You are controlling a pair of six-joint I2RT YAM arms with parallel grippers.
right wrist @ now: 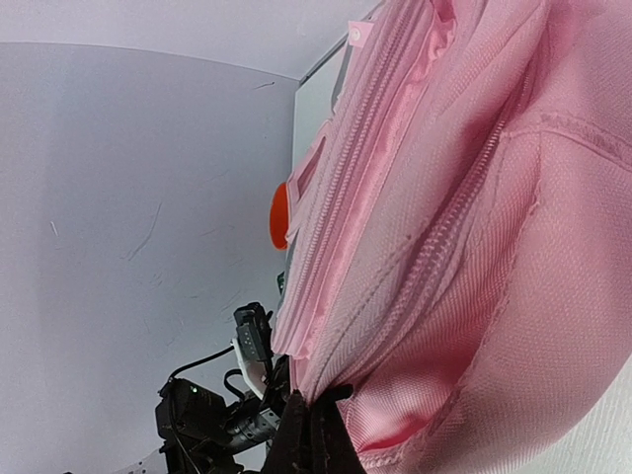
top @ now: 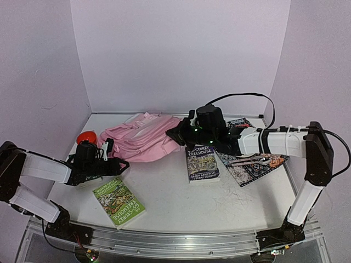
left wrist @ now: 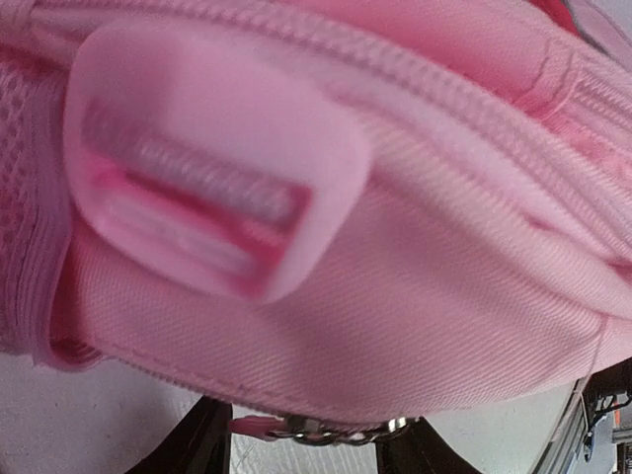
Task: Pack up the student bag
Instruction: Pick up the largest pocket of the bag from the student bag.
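I see the whole desk [top: 175,203] from high above its near edge, while both wrist cameras sit close against the student bag [top: 143,137], shared by all views.

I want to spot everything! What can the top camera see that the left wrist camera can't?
Only the top view shows the green Treehouse book, the purple Treehouse book and something orange. Only the left wrist view shows the pink plastic buckle and a small metal chain up close. Both show the pink backpack.
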